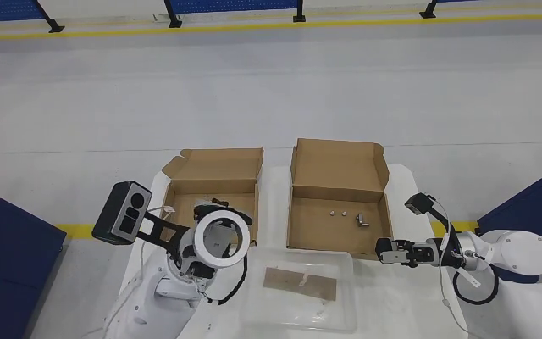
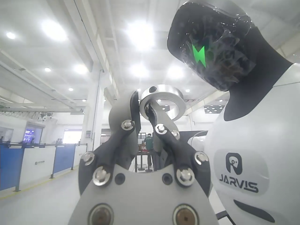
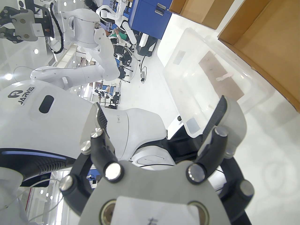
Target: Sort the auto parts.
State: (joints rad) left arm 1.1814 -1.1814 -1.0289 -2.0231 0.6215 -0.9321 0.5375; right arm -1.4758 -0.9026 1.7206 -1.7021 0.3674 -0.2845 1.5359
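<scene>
Metal ring: pinched by its wall in the closed left end effector, raised over the left cardboard box; right end effector open, empty, beside the clear tray; handling: lower level into the box before releasing, as the one-sided pinch may swing.

Yellow floor line and blue barriers are seen beyond the white table; a blue cabinet is placed near it.
</scene>
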